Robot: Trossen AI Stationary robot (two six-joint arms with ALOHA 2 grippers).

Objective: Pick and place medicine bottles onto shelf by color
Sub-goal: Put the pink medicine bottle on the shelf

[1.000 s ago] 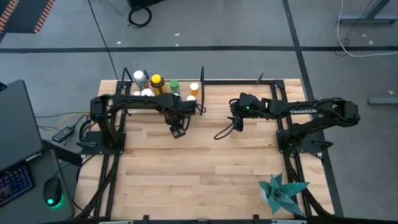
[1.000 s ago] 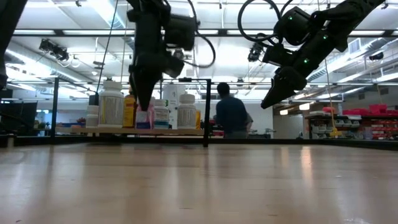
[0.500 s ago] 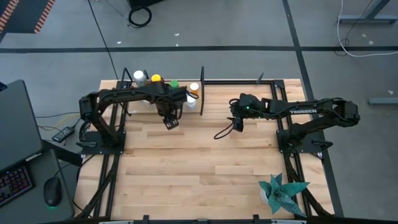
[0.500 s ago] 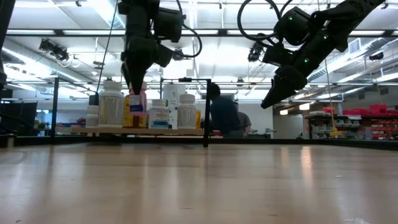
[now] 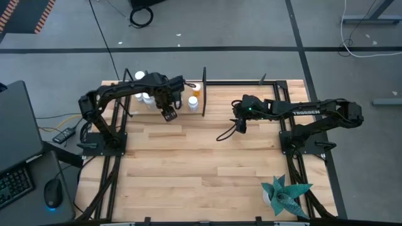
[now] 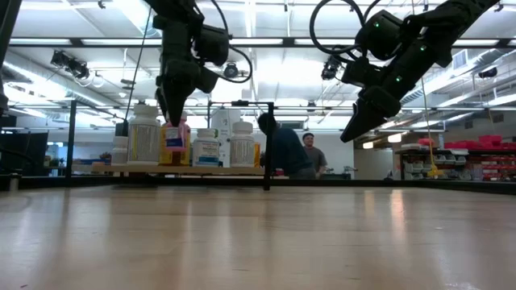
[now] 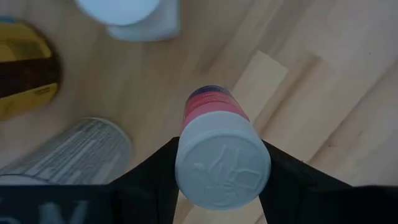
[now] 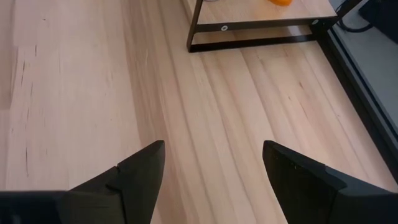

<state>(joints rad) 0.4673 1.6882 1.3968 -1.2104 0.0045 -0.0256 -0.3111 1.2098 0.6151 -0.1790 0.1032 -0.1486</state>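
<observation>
My left gripper (image 5: pixel 168 113) hangs fingers-down at the front of the shelf (image 6: pixel 193 170), shut on a small pink-labelled bottle with a white cap (image 7: pixel 211 106). The same bottle shows in the low view (image 6: pixel 175 137) beside the shelved ones. Several medicine bottles stand on the plank: a big white one (image 6: pixel 145 138), an amber yellow-capped one (image 7: pixel 25 74), white ones (image 6: pixel 242 143) and an orange one (image 5: pixel 196 88) with a white cap. My right gripper (image 8: pixel 213 180) stands open above bare tabletop, right of the black divider (image 5: pixel 204 94). My left gripper pinches the bottle's white cap (image 7: pixel 186 171) between its two fingers (image 7: pixel 155 171), one on each side of it. The fingers come from above, pointing down. The bottle hangs upright below them. Whether its base touches the plank I cannot tell.
A teal spiky plant (image 5: pixel 284 193) stands at the table's near right corner. Black frame posts (image 6: pixel 267 145) edge the shelf. The middle of the wooden tabletop (image 5: pixel 201 163) is bare. Two people (image 6: pixel 290 151) are in the room beyond the table.
My left gripper has carried the pink-labelled bottle toward the table's far left, from the open tabletop to the shelf's front, rising a little. It has stayed shut on the bottle, which has stayed upright. A person beyond the table has moved.
</observation>
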